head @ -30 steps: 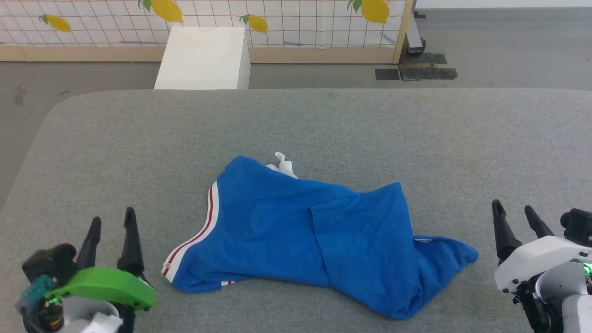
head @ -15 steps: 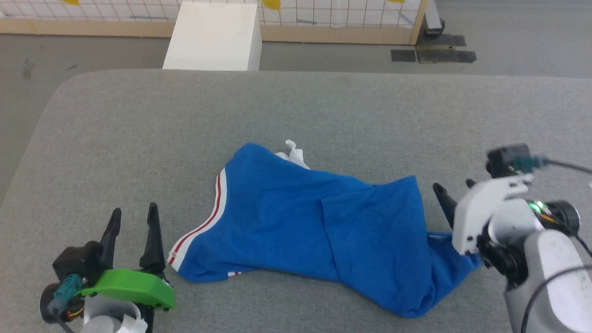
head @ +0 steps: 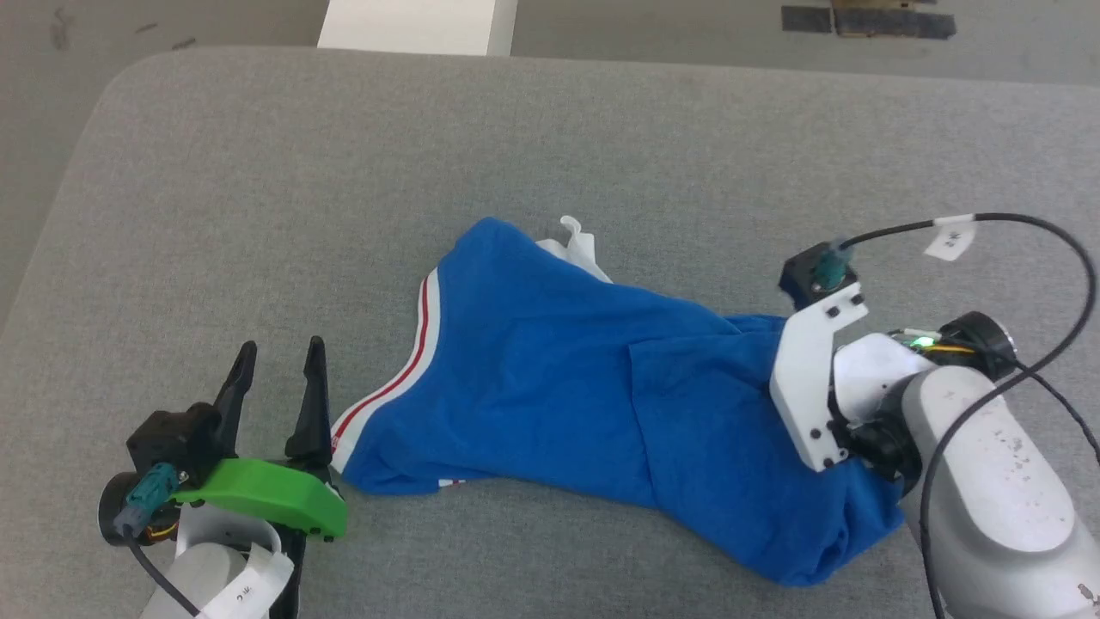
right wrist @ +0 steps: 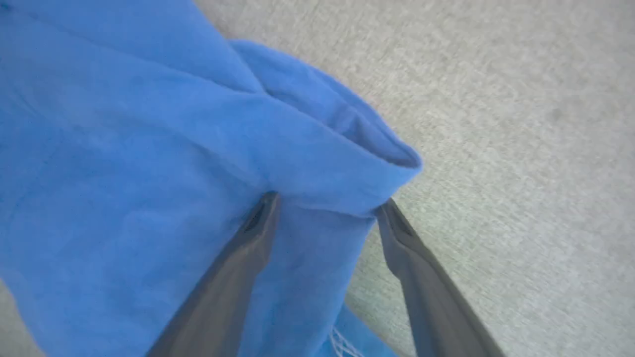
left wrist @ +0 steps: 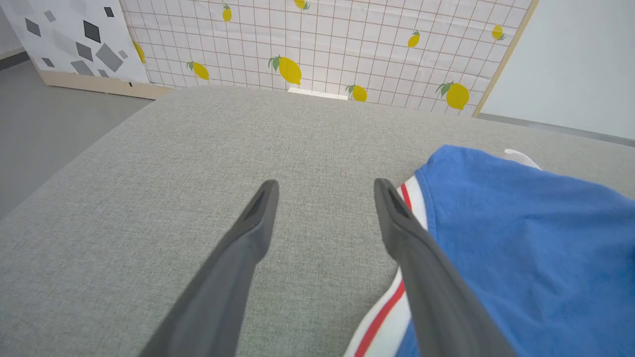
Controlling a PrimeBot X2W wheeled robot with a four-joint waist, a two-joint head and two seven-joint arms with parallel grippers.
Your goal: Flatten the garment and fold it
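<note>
Here, the garment (head: 601,387) lay crumpled on the grey table (head: 258,172), a little right of the middle in the head view. Its bright blue cloth was folded over itself, with one flap lying across the body. A white band with thin red stripes ran along its left edge, and a scrap of white cloth poked out at the far side.

The left end effector (head: 282,346) stood open just beside that striped edge, its two dark fingers spread and pointing away from the robot. In the left wrist view, the finger at that view's right overlapped the white-and-red band, but whether it touched the cloth could not be told.

The right end effector (right wrist: 328,200) was open too, tilted down over the garment's right end. A rolled blue hem lay just beyond the fingertips, with more blue cloth between the fingers. In the head view a white wrist bracket (head: 808,387) hid those fingers.

A white box (head: 412,26) stood on the floor beyond the table's far edge, and a lemon-printed panel (left wrist: 317,44) rose behind it.
</note>
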